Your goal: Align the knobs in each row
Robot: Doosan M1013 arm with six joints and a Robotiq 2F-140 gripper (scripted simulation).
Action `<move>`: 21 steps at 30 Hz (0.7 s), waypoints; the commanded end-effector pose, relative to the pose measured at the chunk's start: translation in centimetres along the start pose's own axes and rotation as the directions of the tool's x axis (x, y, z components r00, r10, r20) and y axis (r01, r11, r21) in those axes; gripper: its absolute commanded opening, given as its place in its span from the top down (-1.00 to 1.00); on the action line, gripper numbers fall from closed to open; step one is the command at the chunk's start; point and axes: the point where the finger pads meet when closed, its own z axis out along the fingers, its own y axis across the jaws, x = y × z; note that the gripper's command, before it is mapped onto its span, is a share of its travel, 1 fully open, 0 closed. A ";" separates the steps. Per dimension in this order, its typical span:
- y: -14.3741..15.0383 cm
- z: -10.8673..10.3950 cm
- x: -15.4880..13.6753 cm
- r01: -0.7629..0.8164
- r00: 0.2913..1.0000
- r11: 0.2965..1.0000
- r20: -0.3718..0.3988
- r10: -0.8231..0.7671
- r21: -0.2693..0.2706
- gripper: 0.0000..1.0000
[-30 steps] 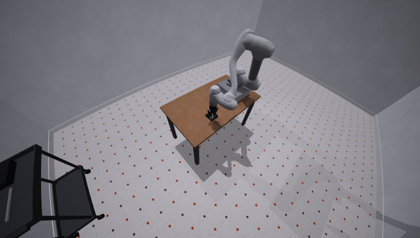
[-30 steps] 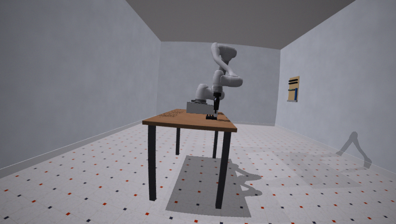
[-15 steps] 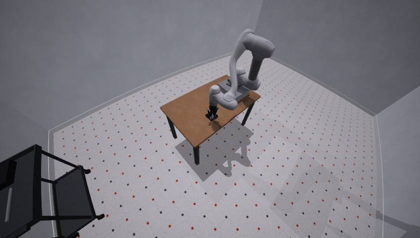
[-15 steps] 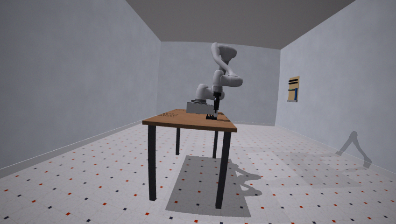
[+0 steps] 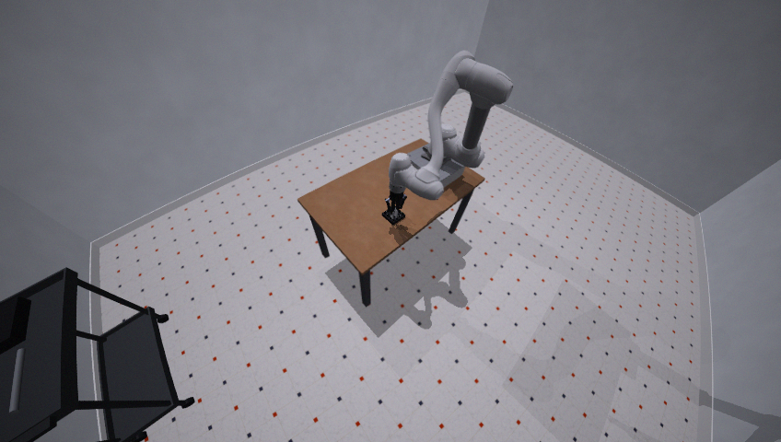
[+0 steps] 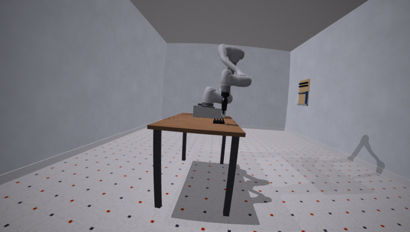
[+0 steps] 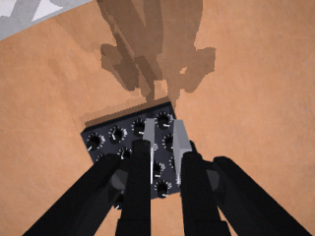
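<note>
I saw a matt, wood-brown table (image 5: 350, 203) on dark matt legs; a black, plastic-looking knob box (image 7: 108, 133); matt black gripper (image 7: 161, 147) links with pale grey pads; a smooth, satin white arm (image 6: 231, 77); and a faintly glossy tiled floor (image 5: 493, 350).

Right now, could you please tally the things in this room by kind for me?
Robot arm: 1
Table: 1
Knob box: 1
Black cart: 1
Wall board: 1
Total: 5
</note>
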 end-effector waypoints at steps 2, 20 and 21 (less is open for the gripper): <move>0.0 -0.5 0.0 0.000 1.000 1.000 0.000 0.000 0.000 0.77; 0.0 -0.7 0.0 0.000 1.000 1.000 0.000 0.000 0.000 -1.00; 0.0 -0.7 0.0 0.000 1.000 1.000 0.000 0.000 0.000 -1.00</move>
